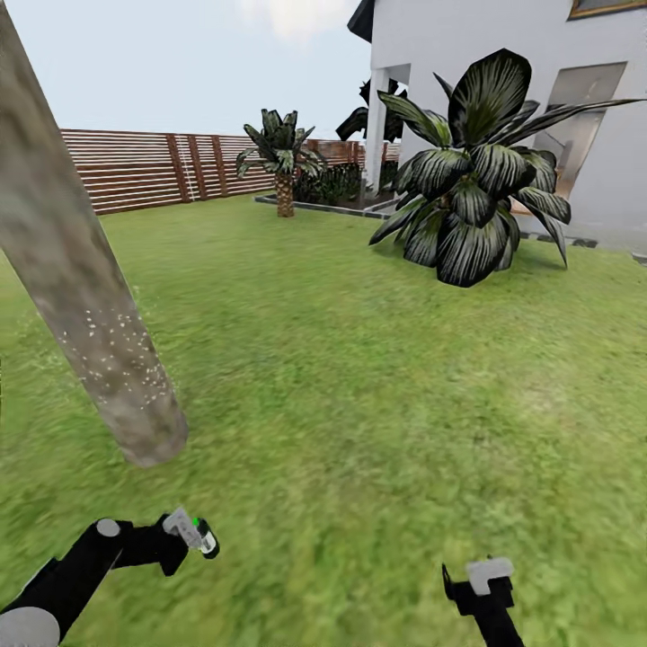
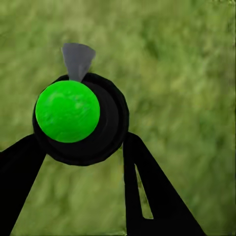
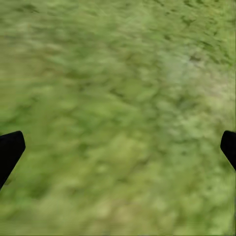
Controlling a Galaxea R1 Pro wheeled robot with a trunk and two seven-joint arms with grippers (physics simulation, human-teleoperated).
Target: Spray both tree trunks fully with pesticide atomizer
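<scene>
One tree trunk (image 1: 81,296), thick, pale grey-brown and leaning in the head view, rises at the left from the lawn. White pesticide specks (image 1: 117,350) dot its lower part. Just below its base, my left gripper (image 1: 184,539) is shut on the pesticide atomizer (image 1: 205,537). In the left wrist view the pesticide atomizer (image 2: 78,118) is a dark round body with a bright green end and a grey nozzle, held between the black fingers (image 2: 142,182) of my left gripper (image 2: 81,147). My right gripper (image 1: 476,575) hangs open over grass at the lower right, its tips wide apart (image 3: 118,152).
Green lawn (image 1: 377,386) spreads ahead. A large dark-leaved plant (image 1: 476,180) stands at the right before a white house (image 1: 503,72). A small palm (image 1: 284,166) and a brown slat fence (image 1: 135,166) close the far side.
</scene>
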